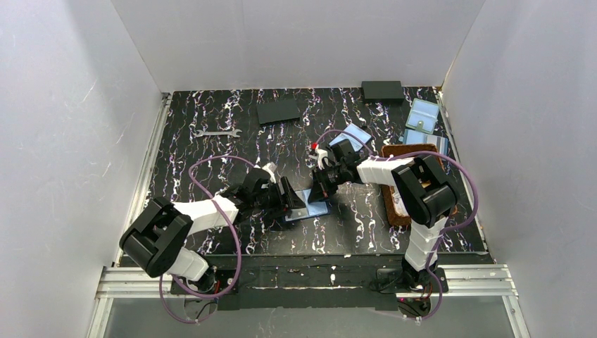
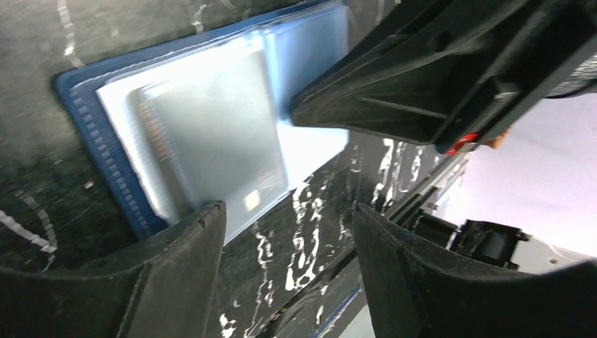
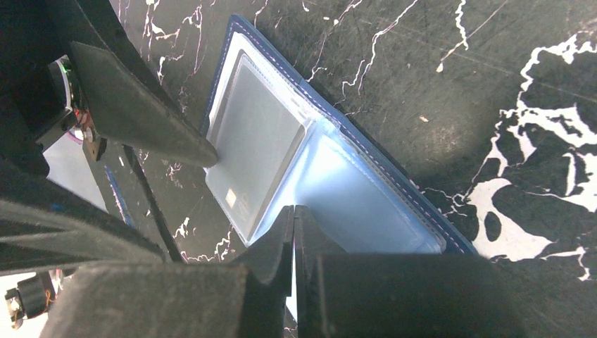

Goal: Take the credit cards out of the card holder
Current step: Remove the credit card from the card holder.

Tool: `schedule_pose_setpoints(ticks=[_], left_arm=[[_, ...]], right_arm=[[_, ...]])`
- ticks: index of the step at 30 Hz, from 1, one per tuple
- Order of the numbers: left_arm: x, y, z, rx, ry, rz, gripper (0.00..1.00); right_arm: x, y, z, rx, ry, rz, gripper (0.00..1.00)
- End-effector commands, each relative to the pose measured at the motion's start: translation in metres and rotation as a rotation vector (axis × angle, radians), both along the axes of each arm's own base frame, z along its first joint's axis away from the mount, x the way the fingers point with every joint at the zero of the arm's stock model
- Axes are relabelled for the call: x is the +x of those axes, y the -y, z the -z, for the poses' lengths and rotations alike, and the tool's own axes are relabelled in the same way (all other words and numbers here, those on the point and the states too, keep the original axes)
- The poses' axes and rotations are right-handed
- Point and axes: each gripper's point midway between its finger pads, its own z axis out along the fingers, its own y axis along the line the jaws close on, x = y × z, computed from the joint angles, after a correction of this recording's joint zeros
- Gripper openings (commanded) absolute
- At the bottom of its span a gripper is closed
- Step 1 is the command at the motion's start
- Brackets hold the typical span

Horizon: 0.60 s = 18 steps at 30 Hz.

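The card holder [image 1: 315, 208] lies open and flat on the black marbled table between the two arms, navy rim [image 3: 366, 151] up and light blue pockets showing. A dark grey credit card [image 3: 260, 141] with a small gold chip sits in its clear left-hand sleeve [image 2: 211, 141]; the chip end lies about level with the pockets' edge. My left gripper [image 2: 287, 210] is open, with one finger [image 3: 151, 120] resting on the holder's left edge by the card. My right gripper [image 3: 293, 213] is shut, its tips down on the light blue inner pocket. No orange-tan card shows.
A brown woven tray [image 1: 405, 149] stands beneath the right arm. Pale blue pouches [image 1: 424, 116] lie at the back right, one more [image 1: 350, 135] behind the right gripper. Two black pads [image 1: 279, 110] [image 1: 382, 90] and a wrench [image 1: 218, 132] lie at the back.
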Motion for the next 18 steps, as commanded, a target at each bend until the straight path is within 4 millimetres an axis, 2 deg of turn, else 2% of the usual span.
schedule_pose_setpoints(ticks=[1,6,9,13,18], left_arm=[[0.009,0.017,-0.022,-0.108,0.056,0.032,0.64],[0.02,0.026,-0.036,-0.2,0.093,0.033,0.64],[0.025,0.025,-0.038,-0.222,0.093,0.019,0.64],[0.024,0.011,-0.042,-0.21,0.132,-0.025,0.66],[0.015,-0.019,-0.031,-0.162,0.114,-0.123,0.67]], right_arm=[[0.001,0.002,0.009,-0.037,0.004,-0.009,0.04],[0.0,0.002,0.008,-0.034,0.0,-0.014,0.05],[0.0,0.002,0.006,-0.035,0.006,-0.023,0.05],[0.0,0.0,-0.017,0.001,0.07,-0.104,0.1],[-0.007,0.001,-0.048,0.071,0.226,-0.241,0.25]])
